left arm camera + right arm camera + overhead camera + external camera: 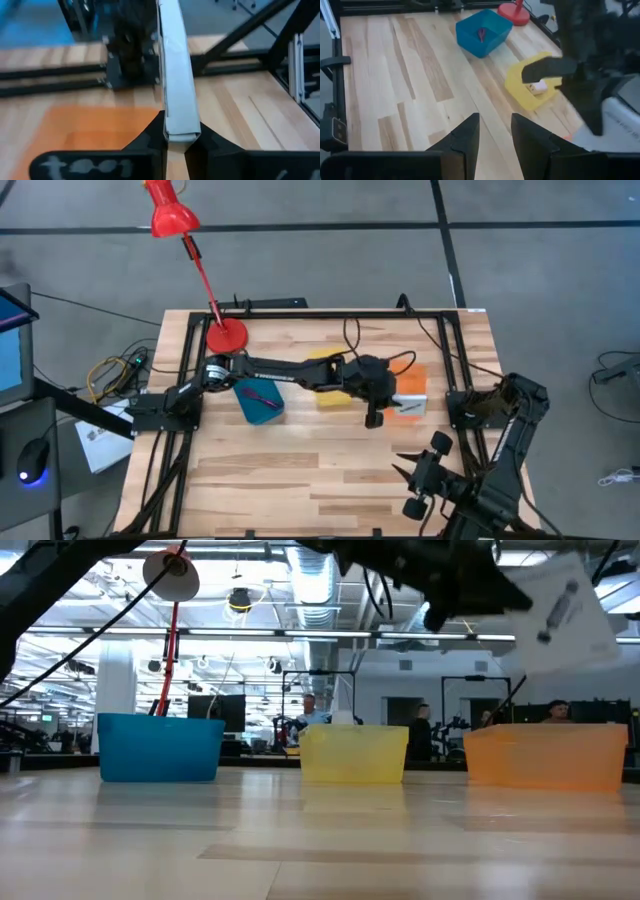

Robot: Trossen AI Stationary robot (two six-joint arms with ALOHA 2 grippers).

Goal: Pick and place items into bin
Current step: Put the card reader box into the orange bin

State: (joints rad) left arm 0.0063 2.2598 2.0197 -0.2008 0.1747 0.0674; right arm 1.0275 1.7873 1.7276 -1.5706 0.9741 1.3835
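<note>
Wood table [300, 470] — left hand [175, 142] grips white card [175, 75].

Orange bin [414, 383] mostly hidden under the left arm; card's [562, 615] mark blurred.

Grey floor [330, 260] with dark seams round the desk. Beyond its far edge: open workshop, ceiling strip lights [300, 633], exposed ducts [310, 580], people [420, 730] standing.

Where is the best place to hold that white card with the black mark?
By one thin edge, with fingers flat on both faces, since it is a thin sheet. The left gripper pinches the white card just so, above the orange bin. The right gripper waits open, aside.
</note>
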